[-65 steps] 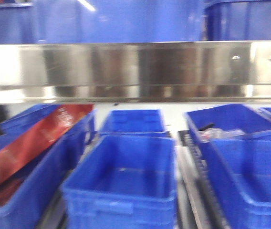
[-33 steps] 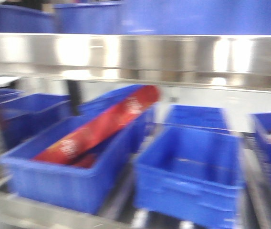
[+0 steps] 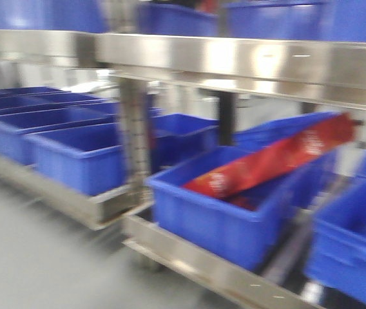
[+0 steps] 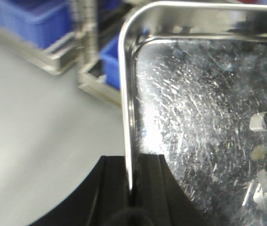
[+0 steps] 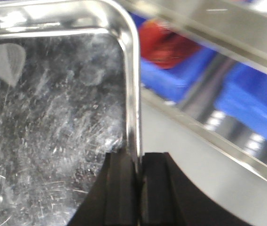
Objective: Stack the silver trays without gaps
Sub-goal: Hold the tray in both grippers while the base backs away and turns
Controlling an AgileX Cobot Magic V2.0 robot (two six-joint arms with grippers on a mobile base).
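A silver tray with a scratched shiny bottom fills the left wrist view; my left gripper is shut on its left rim. The same kind of silver tray fills the right wrist view; my right gripper is shut on its right rim. The tray is held above grey floor. No tray and no gripper shows in the front view. I cannot tell whether it is a single tray or more.
A steel rack holds several blue bins; one bin holds a long red package. A steel upright stands mid-left. An upper steel shelf rail carries more bins. Grey floor lies at lower left.
The front view has swung left: the bin with the red package slid from left to right of the picture, and a rack upright, more bins and floor have come into view.
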